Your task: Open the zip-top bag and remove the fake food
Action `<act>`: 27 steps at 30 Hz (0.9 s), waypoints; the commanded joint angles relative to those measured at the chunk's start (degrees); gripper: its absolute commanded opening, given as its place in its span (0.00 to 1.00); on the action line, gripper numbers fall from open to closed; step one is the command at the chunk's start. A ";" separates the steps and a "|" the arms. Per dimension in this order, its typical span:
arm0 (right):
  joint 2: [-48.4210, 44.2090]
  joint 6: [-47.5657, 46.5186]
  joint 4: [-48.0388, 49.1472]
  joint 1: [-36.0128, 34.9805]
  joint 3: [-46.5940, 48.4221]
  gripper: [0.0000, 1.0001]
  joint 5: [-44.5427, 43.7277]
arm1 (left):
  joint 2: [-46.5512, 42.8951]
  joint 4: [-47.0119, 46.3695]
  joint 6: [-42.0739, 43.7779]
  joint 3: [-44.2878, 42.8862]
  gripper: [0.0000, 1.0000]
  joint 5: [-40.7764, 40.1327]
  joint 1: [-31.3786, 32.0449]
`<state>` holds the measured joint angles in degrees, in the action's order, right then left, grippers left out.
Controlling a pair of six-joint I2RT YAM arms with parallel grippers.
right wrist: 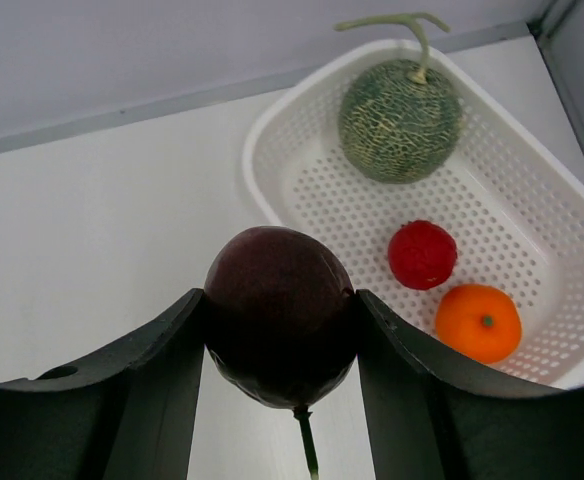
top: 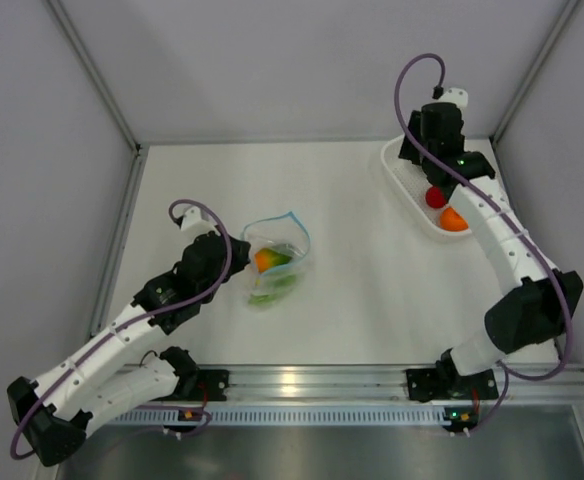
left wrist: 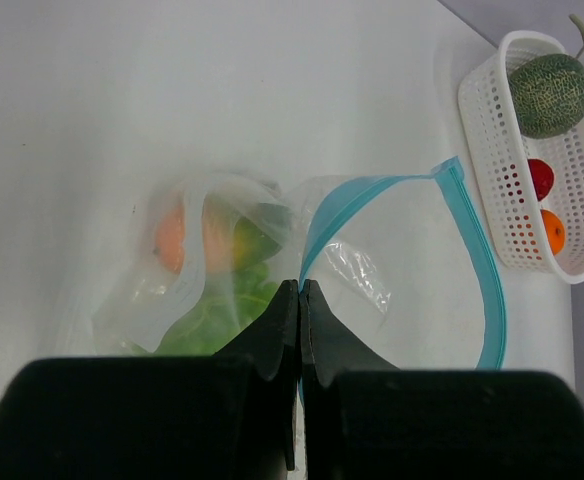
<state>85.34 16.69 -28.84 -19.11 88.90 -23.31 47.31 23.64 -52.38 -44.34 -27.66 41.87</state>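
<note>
The clear zip-top bag (top: 275, 262) with a light blue zip strip (left wrist: 472, 250) lies open on the table. Orange and leafy green fake food (left wrist: 207, 270) is still inside it. My left gripper (left wrist: 300, 285) is shut on the bag's edge by the blue strip. My right gripper (right wrist: 280, 300) is shut on a dark red round fruit (right wrist: 280, 315) with a stem, held above the table beside the white basket (right wrist: 272, 150). The basket holds a grey-green melon (right wrist: 399, 120), a red ball (right wrist: 422, 254) and an orange ball (right wrist: 479, 322).
The white perforated basket (top: 412, 195) stands at the back right, under my right arm. Grey walls close in the table on three sides. A metal rail (top: 302, 385) runs along the near edge.
</note>
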 commanded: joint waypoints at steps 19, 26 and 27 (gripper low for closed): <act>32.77 -1.57 -7.19 13.66 23.06 0.49 4.76 | 2.88 -0.44 2.72 -3.74 0.00 2.52 -0.12; 34.54 -1.83 -9.13 13.75 26.23 0.77 7.14 | 3.93 -0.52 3.16 -5.32 0.00 3.14 -0.12; 34.19 -1.83 -9.30 13.84 26.23 0.78 7.23 | 4.02 -0.52 3.25 -5.50 0.00 3.40 -0.12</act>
<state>120.64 15.20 -37.39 -6.13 111.13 -17.23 51.07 23.68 -50.35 -47.16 -24.86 41.87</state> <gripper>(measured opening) 0.764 0.016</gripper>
